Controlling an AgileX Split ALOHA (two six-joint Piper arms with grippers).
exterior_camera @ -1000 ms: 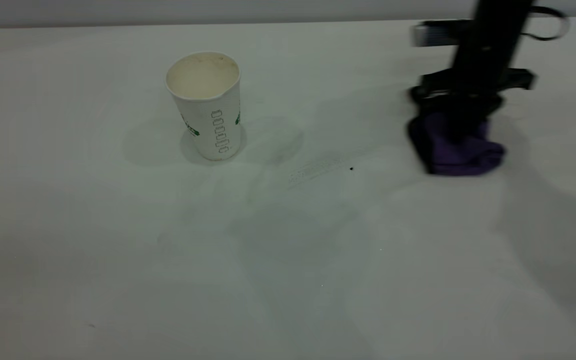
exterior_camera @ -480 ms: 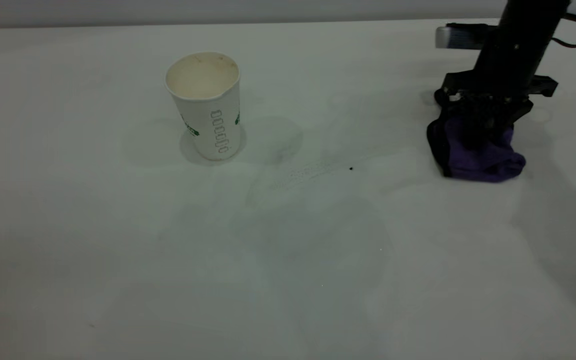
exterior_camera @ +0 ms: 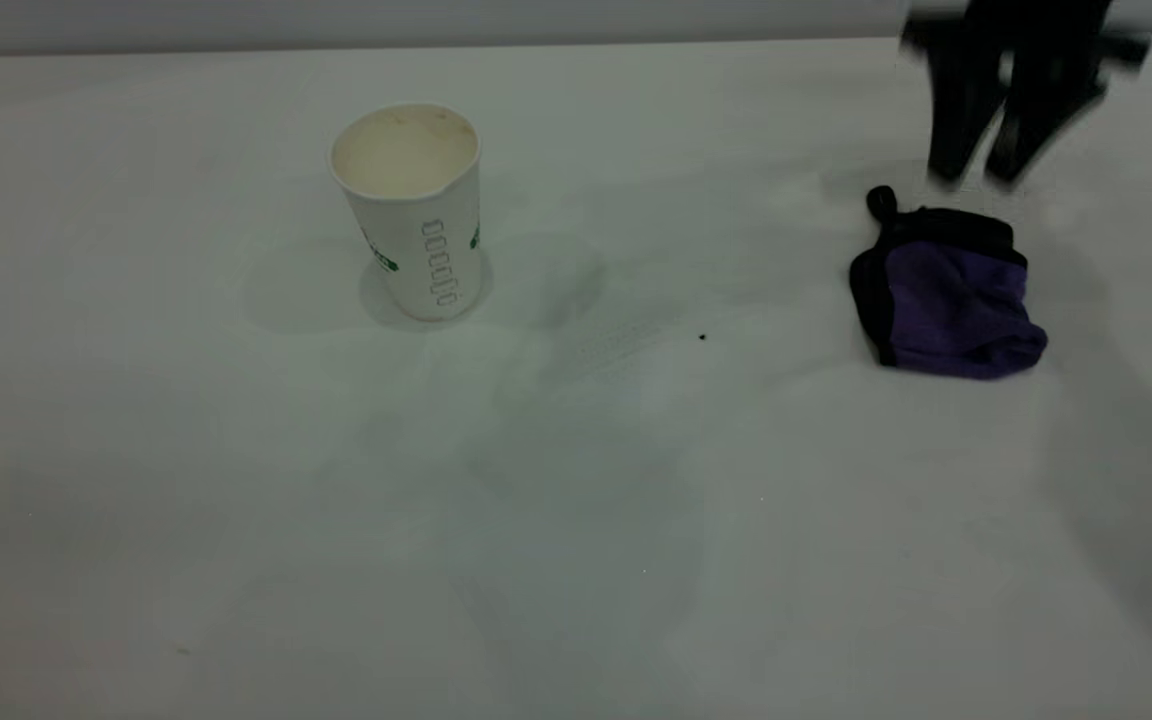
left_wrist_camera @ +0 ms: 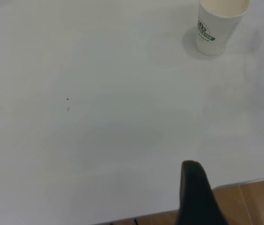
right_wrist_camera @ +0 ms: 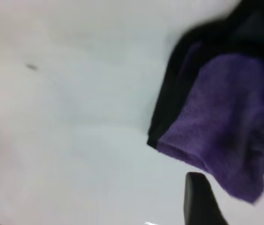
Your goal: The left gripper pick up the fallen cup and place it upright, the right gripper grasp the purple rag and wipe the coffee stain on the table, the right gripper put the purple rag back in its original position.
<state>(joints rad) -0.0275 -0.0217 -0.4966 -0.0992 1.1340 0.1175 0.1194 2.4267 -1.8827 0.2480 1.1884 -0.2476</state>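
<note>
item: right gripper [exterior_camera: 976,178]. you find it at the far right of the table [exterior_camera: 576,520], raised clear of the surface, pointing downward with its two dark fingers [exterior_camera: 951,120] spread apart and nothing between them. it hangs just behind the purple rag, not touching it. its outline is motion-blurred in the exterior view.

item: purple rag [exterior_camera: 951,300]. you see it lying bunched on the table on the right side, black edging along its left and rear sides, the small black loop [exterior_camera: 879,202] sticking out at its rear left corner. in the right wrist view the rag [right_wrist_camera: 225,126] fills much of the frame, with one dark fingertip [right_wrist_camera: 200,199] at the picture's edge beside it.

item: cup [exterior_camera: 414,210]. you see it standing upright left of centre, open mouth up, cream interior showing, well apart from the rag. the left wrist view shows the cup [left_wrist_camera: 220,26] far off across bare table.

item: left gripper. you cannot see it in the exterior view; only one dark finger [left_wrist_camera: 195,194] shows in its own wrist view, near the table's edge, so you cannot tell how its jaws stand.

item: tiny black speck [exterior_camera: 703,337], between cup and rag.
</note>
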